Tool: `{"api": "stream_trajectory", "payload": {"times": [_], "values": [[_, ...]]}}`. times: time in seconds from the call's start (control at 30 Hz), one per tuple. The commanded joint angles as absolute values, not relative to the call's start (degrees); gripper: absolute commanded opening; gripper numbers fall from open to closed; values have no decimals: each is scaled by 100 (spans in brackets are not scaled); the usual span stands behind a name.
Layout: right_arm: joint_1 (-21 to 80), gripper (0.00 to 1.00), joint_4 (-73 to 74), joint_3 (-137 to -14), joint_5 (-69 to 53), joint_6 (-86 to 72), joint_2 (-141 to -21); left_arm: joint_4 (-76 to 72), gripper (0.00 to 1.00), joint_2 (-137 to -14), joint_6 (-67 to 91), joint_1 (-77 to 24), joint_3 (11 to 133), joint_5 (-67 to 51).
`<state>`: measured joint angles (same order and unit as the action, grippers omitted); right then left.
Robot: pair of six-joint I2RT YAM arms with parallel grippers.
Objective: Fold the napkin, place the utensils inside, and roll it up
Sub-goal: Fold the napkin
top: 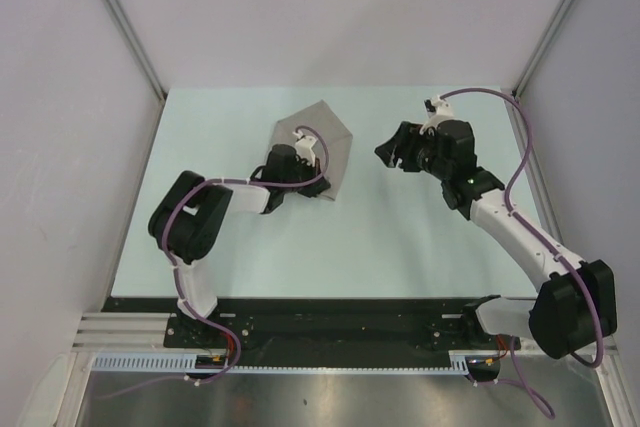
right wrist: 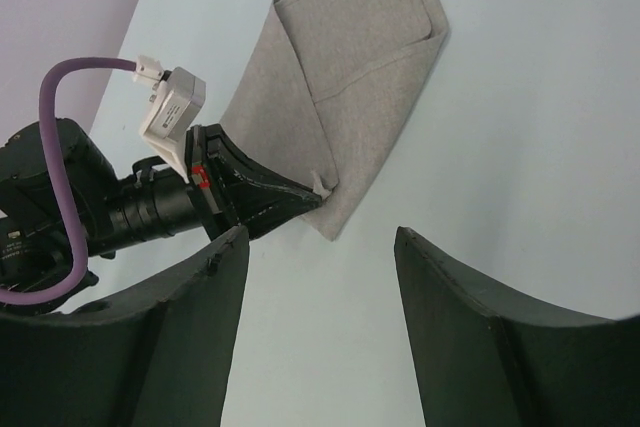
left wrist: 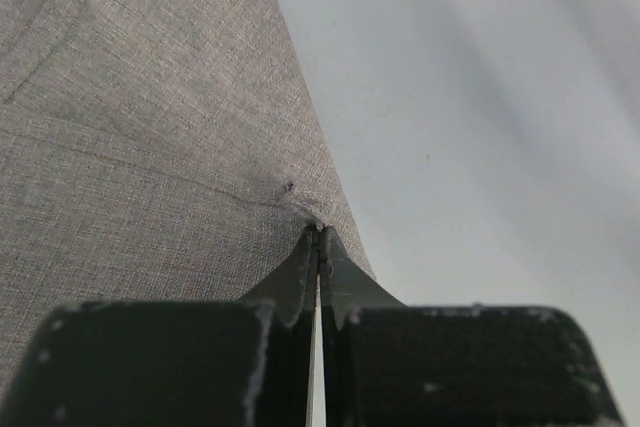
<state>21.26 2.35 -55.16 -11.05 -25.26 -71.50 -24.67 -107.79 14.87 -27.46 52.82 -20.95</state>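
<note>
- Closest to the lens, our left tool (left wrist: 318, 235) has its two fingers pressed flat together, with a small pucker of the napkin's (top: 330, 122) border nipped at their tips. We judge the pinch is taken that far out so the layer can be lifted and carried over without dragging the cloth below.
- From above, the napkin lies toward the far middle of the desk (top: 400, 237), a grey-beige, five-sided shape. The right wrist view shows one flap already lying over another, with a crease across it, so we read the folding as under way and not finished.
- We see no utensil in any view, so we cannot say where it lies.
- Right of the napkin, our right tool (right wrist: 318, 247) hangs above bare desk with its fingers spread wide and nothing between them. It points toward the cloth's nearest corner without touching it. We take this as waiting, clear of the fold and ready to pin or catch an edge.
- Around the cloth, bare desk runs to the left, to the right and toward our bases, which gives room to swing a flap.
- On the far side the napkin's point sits nearer the desk's back edge and the wall behind, so a fold toward us looks the freer move.
</note>
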Motion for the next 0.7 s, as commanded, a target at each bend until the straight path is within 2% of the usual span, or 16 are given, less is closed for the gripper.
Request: {"api": "stream_trajectory", "payload": {"times": [0.0,0.23,0.33,0.37,0.47,0.53,0.57,0.63,0.67], "values": [[2109,65,62,-5432,-1178,-2575,-7303,-2426,0,-10538,1134,-2927,5168,-1978],[2153,65,-149,-5352,-1266,-2637,-7769,-2382,2,-10564,1160,-3050,5124,-1986],[2180,65,-123,-5414,-1397,-2672,-8129,-2356,26,-10494,1344,-3050,5115,-2004],[2214,65,-106,-5449,-1467,-2733,-8313,-2355,42,-10433,1388,-3050,5107,-2004],[2337,64,-167,-5519,-1520,-2908,-8656,-2338,61,-10161,1538,-3041,5063,-2056],[2373,64,-246,-5598,-1555,-3040,-8832,-2285,66,-9898,1617,-3050,5054,-2118],[2408,64,-281,-5633,-1608,-3102,-8946,-2163,73,-9801,1635,-3041,5054,-2127],[2461,63,-316,-5808,-1696,-3295,-9297,-2022,75,-9477,1652,-3041,5054,-2083],[2478,63,-325,-5879,-1783,-3357,-9429,-1891,80,-9344,1661,-3032,5045,-2048]]}}
